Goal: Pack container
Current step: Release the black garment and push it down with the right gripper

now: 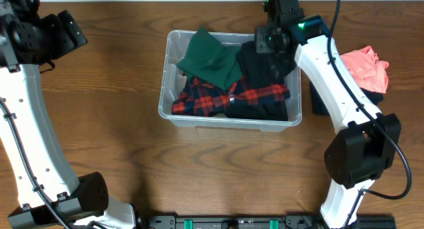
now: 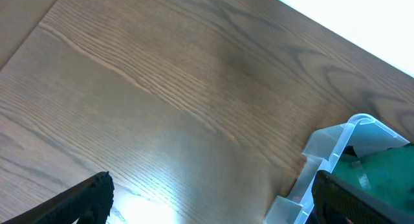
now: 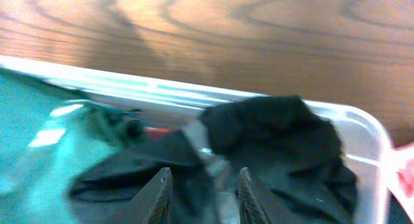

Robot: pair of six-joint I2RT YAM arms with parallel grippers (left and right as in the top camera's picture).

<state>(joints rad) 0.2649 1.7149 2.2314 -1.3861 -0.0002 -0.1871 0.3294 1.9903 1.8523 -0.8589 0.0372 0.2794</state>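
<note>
The container [image 1: 228, 124], a clear plastic bin, sits mid-table and holds a green garment [image 1: 211, 59], a red plaid shirt [image 1: 205, 100] and a black garment [image 1: 265, 70]. My right gripper [image 1: 268, 40] hovers over the bin's back right corner. In the right wrist view this gripper [image 3: 204, 179] is open, its fingers a little apart just above the black garment [image 3: 278, 133], next to the green garment [image 3: 39, 133] and the bin's rim [image 3: 162, 91]. My left gripper [image 1: 73, 30] is wide open at the far left, and in its wrist view it [image 2: 212, 185] holds nothing above bare wood, beside the container's corner [image 2: 336, 143].
A pink cloth [image 1: 366, 67] lies on the table right of the bin, on top of a dark folded item [image 1: 318, 100]. The right arm's base stands at the front right, the left arm's at the front left.
</note>
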